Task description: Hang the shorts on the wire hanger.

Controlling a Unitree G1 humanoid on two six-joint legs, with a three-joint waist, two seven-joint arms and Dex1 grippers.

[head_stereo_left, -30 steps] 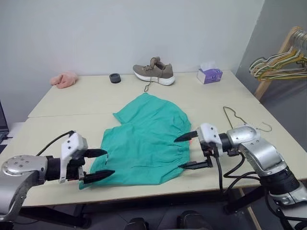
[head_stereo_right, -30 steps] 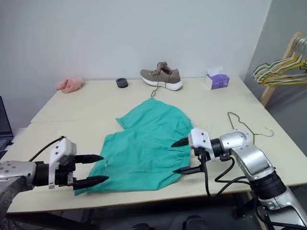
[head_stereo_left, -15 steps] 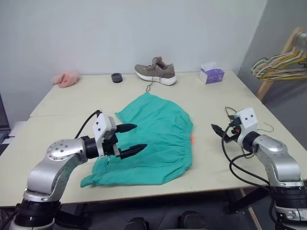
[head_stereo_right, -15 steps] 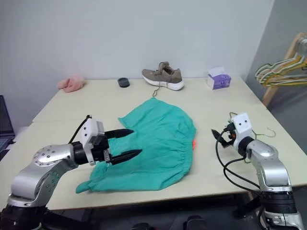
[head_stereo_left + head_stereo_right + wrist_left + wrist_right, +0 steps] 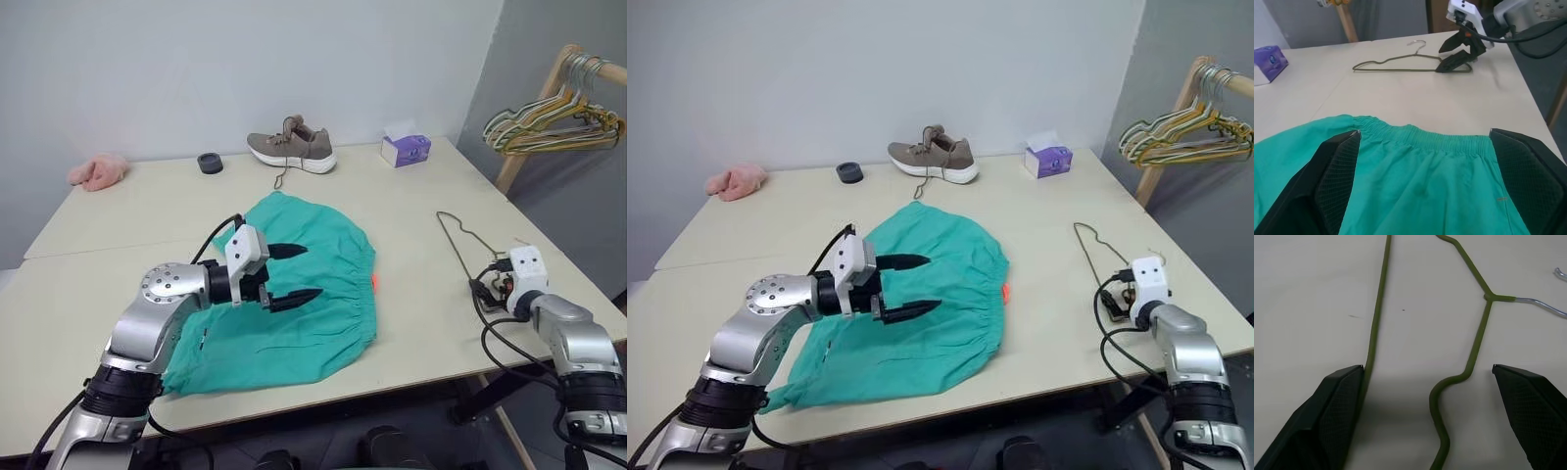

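The teal-green shorts point(image 5: 294, 313) lie flat on the table, gathered waistband toward the right, with a small orange tag point(image 5: 375, 282) at that edge. My left gripper point(image 5: 310, 271) hovers open well above them, pointing right toward the waistband point(image 5: 1420, 134), and holds nothing. The olive-green wire hanger point(image 5: 454, 245) lies flat on the table to the right of the shorts. My right gripper point(image 5: 1114, 300) is open at its near end. In the right wrist view its black fingers point(image 5: 1332, 411) straddle the hanger point(image 5: 1378, 308), low over the wires.
Along the far edge of the beige table point(image 5: 411, 328) sit a pink fluffy cloth point(image 5: 95, 171), a black ring point(image 5: 209, 163), a tan shoe point(image 5: 291, 152) and a purple tissue box point(image 5: 405, 150). A wooden rack with bunched hangers point(image 5: 554, 117) stands beyond the table's right side.
The camera turned right. My left gripper moved from the shorts' left edge to over their middle. My right gripper swung from the waistband out to the hanger and turned to point forward. Both stayed open.
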